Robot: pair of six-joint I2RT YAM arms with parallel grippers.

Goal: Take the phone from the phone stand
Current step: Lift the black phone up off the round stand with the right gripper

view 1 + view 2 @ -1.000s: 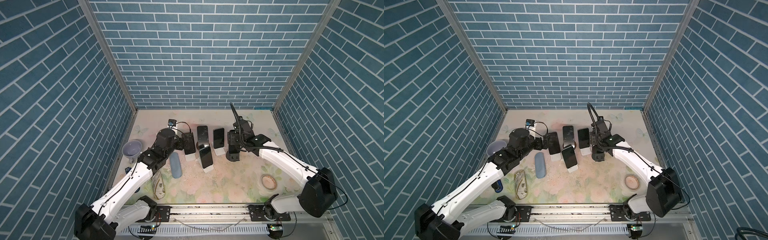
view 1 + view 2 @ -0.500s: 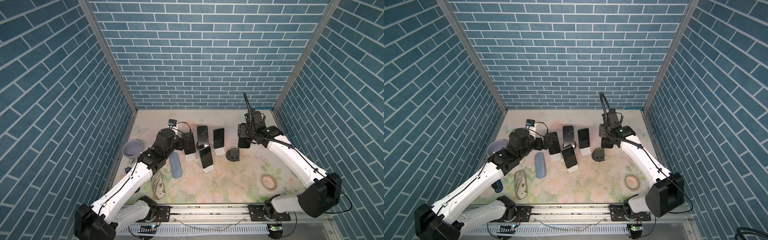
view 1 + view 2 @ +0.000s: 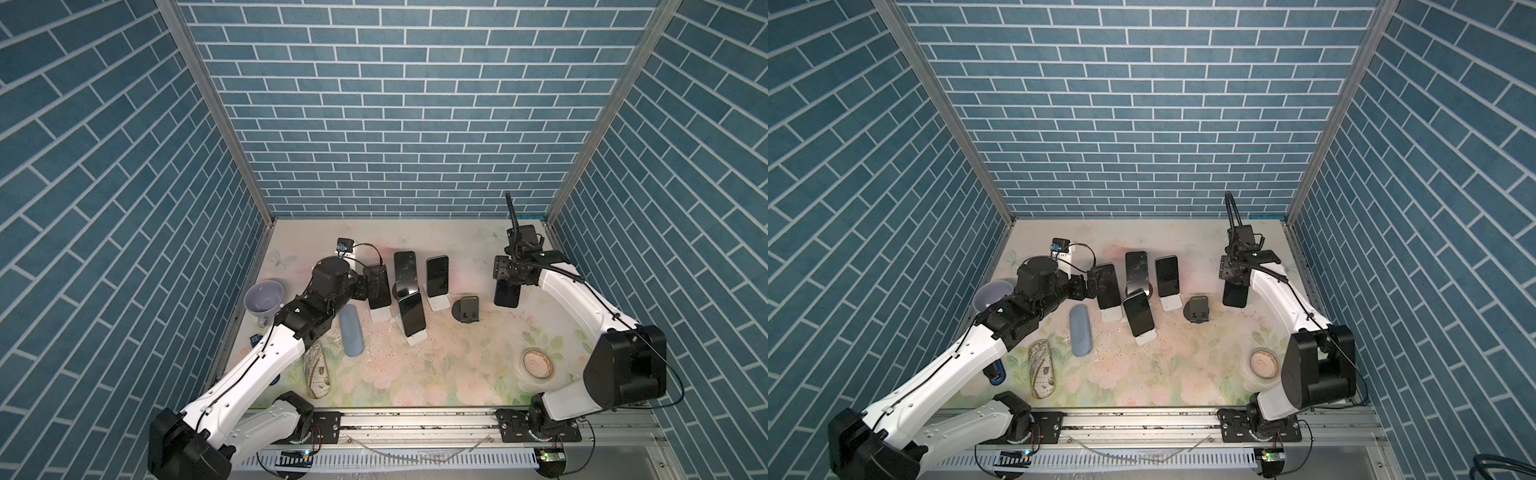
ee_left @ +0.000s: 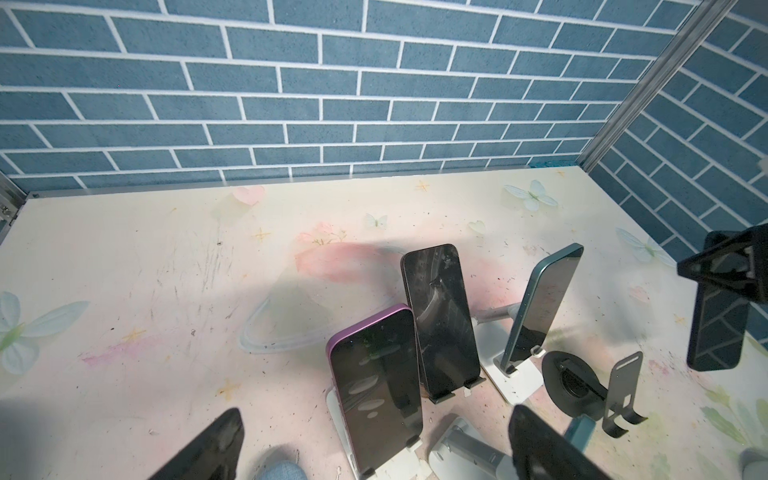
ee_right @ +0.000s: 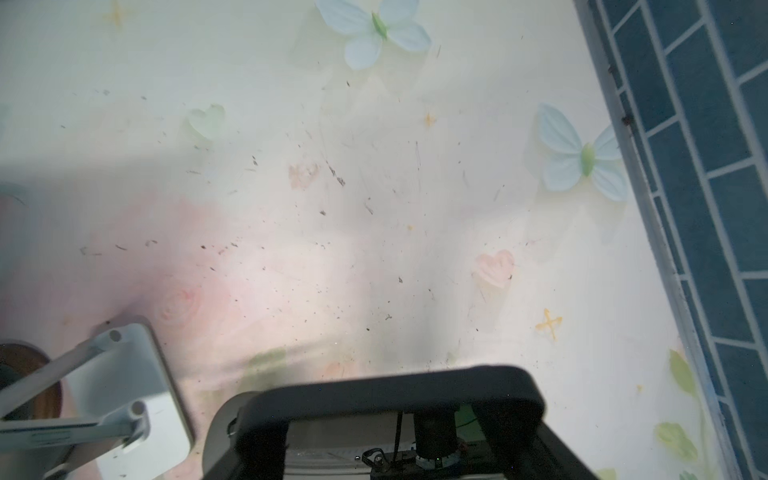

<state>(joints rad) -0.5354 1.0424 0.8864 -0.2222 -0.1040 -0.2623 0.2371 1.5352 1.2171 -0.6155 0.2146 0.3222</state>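
Bimanual cell seen from above, with the task partly carried out. The right gripper (image 3: 508, 277) is closed partway on the upper end of the dark phone (image 3: 507, 294) and holds it upright near the right rear of the table (image 3: 415, 374). In the left wrist view the lower end of this phone appears to hang clear of the surface. The black phone stand (image 3: 467, 309) stands bare on the table, just beside the held phone on the side toward the middle and not touching it. The left gripper (image 3: 1090, 286) has its jaws spread fully and grips nothing. In the left wrist view a purple phone (image 4: 374, 382) leans on its white stand directly ahead, between the two fingertips (image 4: 226, 432); whether they touch it cannot be told. Behind the purple phone a black phone (image 4: 440, 320) and a teal phone (image 4: 540, 307) each lean on their own stands.
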